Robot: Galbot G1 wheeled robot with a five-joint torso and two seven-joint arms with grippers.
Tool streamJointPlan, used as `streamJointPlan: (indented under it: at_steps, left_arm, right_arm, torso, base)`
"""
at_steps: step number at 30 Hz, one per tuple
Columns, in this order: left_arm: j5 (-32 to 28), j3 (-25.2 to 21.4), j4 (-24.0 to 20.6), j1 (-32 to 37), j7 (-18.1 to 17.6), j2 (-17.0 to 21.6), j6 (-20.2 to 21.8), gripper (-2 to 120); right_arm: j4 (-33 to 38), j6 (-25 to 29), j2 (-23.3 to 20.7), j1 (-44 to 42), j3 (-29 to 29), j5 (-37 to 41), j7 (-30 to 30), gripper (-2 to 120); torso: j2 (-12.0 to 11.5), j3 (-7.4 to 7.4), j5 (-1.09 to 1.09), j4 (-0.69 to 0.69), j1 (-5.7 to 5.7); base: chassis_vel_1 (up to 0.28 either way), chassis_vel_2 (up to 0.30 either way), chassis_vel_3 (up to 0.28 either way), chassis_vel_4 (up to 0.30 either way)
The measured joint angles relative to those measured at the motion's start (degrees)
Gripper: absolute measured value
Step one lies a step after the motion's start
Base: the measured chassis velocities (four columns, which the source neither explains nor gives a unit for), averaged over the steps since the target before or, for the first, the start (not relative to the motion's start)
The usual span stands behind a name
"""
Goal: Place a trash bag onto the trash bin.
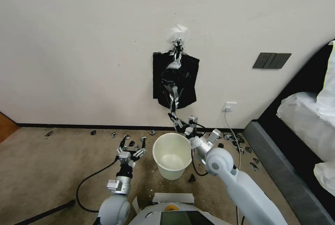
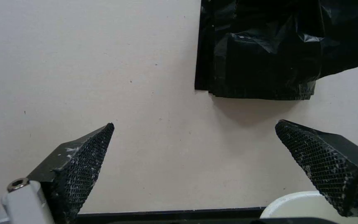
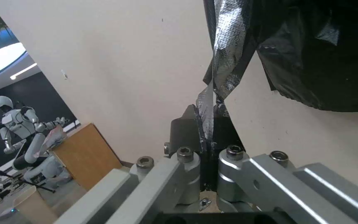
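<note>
A flat black pack of bags hangs from a hook on the wall. Out of it runs the trash bag, a thin crinkled black strip with silvery glints, stretched down to my right gripper. That gripper is shut on the bag's lower end, just above the far rim of the trash bin, a cream-white bucket on the carpet. The right wrist view shows the jaws pinched on the twisted trash bag. My left gripper stands open and holds nothing, left of the bin, facing the wall and the pack.
Small black plastic scraps litter the carpet along the skirting. A bed with a dark frame fills the right side. A wall socket with a cable sits right of the bin, and a white card lies before my base.
</note>
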Motion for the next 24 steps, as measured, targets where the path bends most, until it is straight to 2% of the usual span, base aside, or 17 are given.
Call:
streamJointPlan:
  at_steps: [17,22,23,24]
  left_arm:
    - [0.04,0.2,0.02,-0.09,0.04,0.24,0.03,100]
    - [0.03,0.41,0.12,-0.15,0.04,0.11,0.05,100]
    - [0.01,0.45,0.2,-0.3,0.05,0.03,0.06,100]
    - [0.01,0.45,0.2,-0.3,0.05,0.03,0.06,100]
  right_arm:
    - [0.92,0.83,-1.02,-3.33,0.42,-3.59,-2.08,0]
    - [1.59,0.84,-1.03,-4.37,0.68,-5.96,-1.08,0]
    - [2.5,0.48,-0.85,-5.39,1.77,-7.19,-0.39,5]
    - [2.5,0.48,-0.85,-5.39,1.77,-7.19,-0.39,5]
  torso:
    - [0.0,0.01,0.0,0.0,0.0]
    - [0.0,0.0,0.0,0.01,0.0]
    - [0.0,0.01,0.0,0.0,0.0]
    - [0.0,0.01,0.0,0.0,0.0]
  base:
    - [0.0,0.0,0.0,0.0]
    - [0.0,0.0,0.0,0.0]
    - [0.0,0.0,0.0,0.0]
    - [0.0,0.0,0.0,0.0]
